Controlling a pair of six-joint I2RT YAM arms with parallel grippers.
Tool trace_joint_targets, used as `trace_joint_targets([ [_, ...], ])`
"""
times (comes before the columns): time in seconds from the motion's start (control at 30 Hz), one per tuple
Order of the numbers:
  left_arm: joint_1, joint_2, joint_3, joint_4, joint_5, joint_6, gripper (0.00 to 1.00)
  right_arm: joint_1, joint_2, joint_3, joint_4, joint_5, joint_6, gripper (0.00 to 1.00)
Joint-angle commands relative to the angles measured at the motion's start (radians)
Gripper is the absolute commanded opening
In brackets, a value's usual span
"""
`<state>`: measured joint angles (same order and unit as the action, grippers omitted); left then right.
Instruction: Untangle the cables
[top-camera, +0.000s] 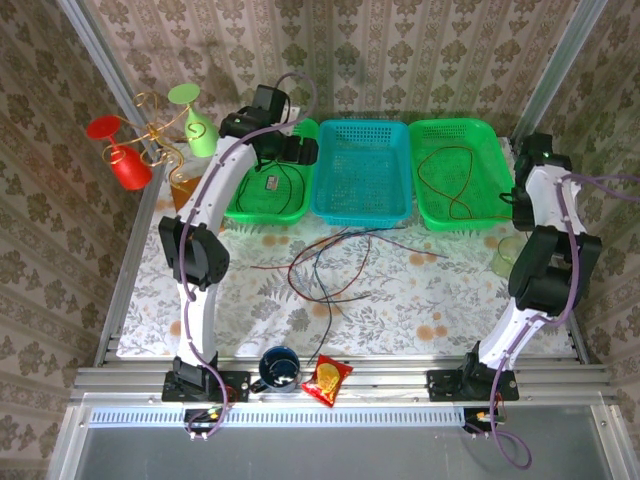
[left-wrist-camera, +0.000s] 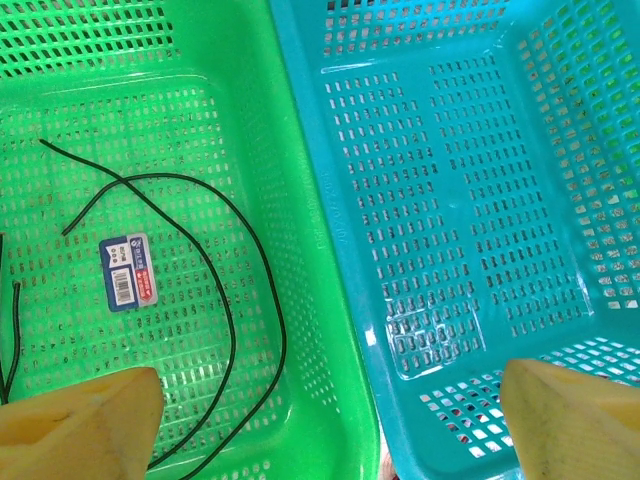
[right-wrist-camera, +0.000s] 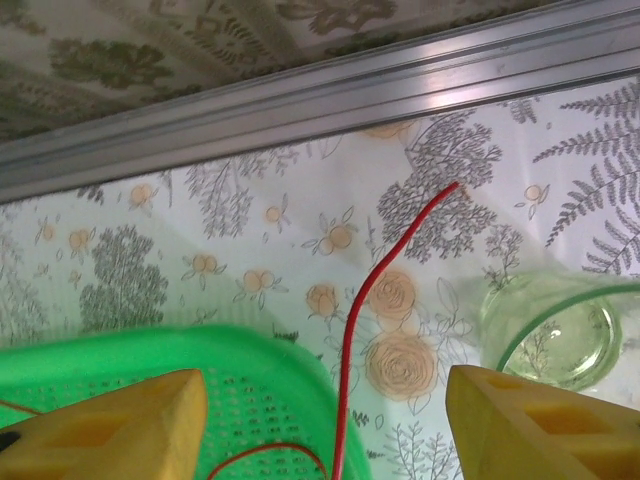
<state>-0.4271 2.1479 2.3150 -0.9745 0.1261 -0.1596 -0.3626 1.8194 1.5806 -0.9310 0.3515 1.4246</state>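
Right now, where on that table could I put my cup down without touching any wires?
The teal basket is empty. Bare table lies between the cable tangle and the right arm, before the right green basket. A smaller patch sits between the tangle and the left arm. Crowded: table centre, and the near edge by the mug and snack packet.

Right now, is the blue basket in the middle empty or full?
Empty. The blue basket has a bare floor; the cables lie in the green baskets and on the table.
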Motion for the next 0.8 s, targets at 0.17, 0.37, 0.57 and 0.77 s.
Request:
trace_joint_targets([
  [0.17,-0.017,0.029,0.055,-0.042,-0.022,0.040,0.88,-0.089,-0.028,-0.074,0.057,-0.118,0.051,0.75],
  [0.37,-0.024,0.044,0.084,-0.060,-0.033,0.047,0.88,-0.128,-0.002,-0.089,0.117,-0.194,0.036,0.77],
  [0.57,-0.023,0.055,0.092,-0.062,-0.035,0.047,0.88,-0.145,0.021,-0.084,0.135,-0.226,0.034,0.78],
  [0.77,-0.055,0.063,0.101,-0.067,-0.038,0.049,0.88,-0.151,0.058,-0.087,0.152,-0.266,0.046,0.78],
])
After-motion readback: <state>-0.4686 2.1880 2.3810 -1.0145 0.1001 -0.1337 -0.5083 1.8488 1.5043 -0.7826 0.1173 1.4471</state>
